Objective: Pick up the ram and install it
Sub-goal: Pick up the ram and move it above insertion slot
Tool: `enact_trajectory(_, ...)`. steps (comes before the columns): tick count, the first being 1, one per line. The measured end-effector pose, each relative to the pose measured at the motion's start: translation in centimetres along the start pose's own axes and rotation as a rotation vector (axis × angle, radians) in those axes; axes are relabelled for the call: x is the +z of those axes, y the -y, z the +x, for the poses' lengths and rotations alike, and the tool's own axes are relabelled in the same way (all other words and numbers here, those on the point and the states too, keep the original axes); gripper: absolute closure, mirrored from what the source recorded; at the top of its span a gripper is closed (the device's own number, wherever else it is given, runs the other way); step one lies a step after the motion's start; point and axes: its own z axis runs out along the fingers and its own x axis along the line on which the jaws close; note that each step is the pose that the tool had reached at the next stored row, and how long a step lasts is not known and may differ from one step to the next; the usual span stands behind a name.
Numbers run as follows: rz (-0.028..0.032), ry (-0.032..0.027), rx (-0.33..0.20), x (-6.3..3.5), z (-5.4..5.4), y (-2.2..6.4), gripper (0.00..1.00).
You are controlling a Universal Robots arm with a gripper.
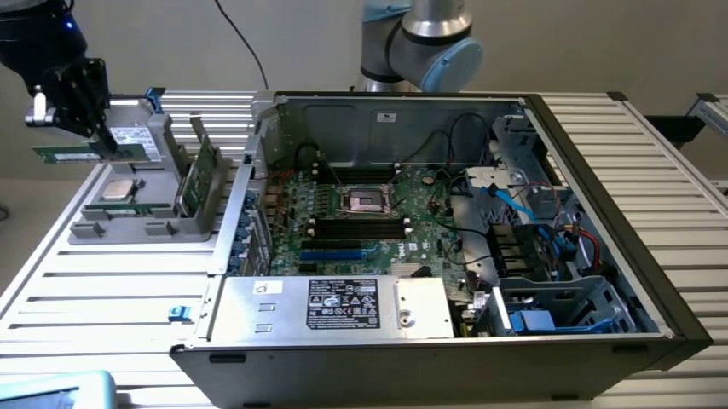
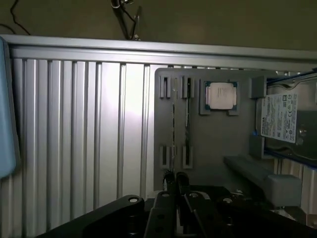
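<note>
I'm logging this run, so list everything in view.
ram: one, green, held by the fingers in the air at the exterior view's left
spare ram stick: at least one, green, upright in the fixture
fixture: one, grey, on the table beside the case
processor chip: one, silver, lying in the fixture
drive: one, grey with blue tabs, in the fixture
computer case: one, black, open, mid-table
motherboard: one, green, inside the case
power supply: one, silver, at the case's near side
table: one, silver slats
robot arm: one, grey with a blue cap, behind the case
fingers: two, black, shut on the ram
</note>
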Motion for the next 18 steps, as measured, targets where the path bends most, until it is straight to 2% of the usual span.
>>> enact_trajectory(5, -0.0025, 0.0001, 0.000, -2.32, -0.1, 1.48, 0.87)
enact_trajectory(9, -0.0068, 0.0002, 0.000, -3.88, -0.1, 2.82, 0.87)
enact_trajectory(14, -0.0157, 0.0003, 0.001, -5.27, -0.1, 4.57, 0.87)
enact_trajectory(18, -0.0194, 0.0004, 0.001, -5.73, -0.1, 6.10, 0.87)
